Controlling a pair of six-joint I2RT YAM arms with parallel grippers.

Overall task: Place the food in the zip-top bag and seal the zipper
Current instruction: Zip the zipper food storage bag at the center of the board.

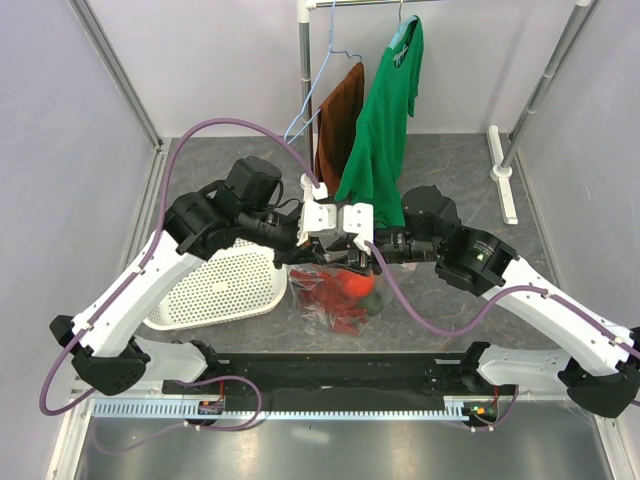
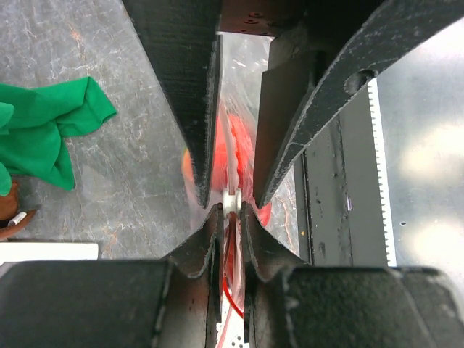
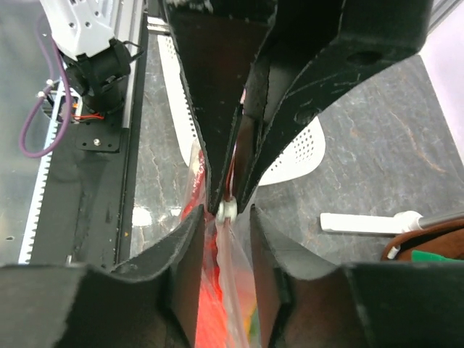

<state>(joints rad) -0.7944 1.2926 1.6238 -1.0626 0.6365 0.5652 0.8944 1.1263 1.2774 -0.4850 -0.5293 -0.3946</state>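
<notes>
Top external: item, zip-top bag point(image 1: 330, 300), table point(image 1: 450, 310) centre, white basket point(image 1: 225, 290) at its 9 o'clock; red food point(image 1: 352, 290) inside. I judge film light, soft, slippery; best hold is stiffer zipper point(image 2: 232, 206) strip. Strip pinched in left pincer point(image 2: 230, 217); right pincer point(image 3: 228, 225) narrow astride it, grip unclear.

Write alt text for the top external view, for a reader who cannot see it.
The left gripper and right gripper meet at the top edge of a clear zip-top bag holding red toy food. A white perforated basket lies left of it; a green shirt and brown cloth hang behind.
</notes>
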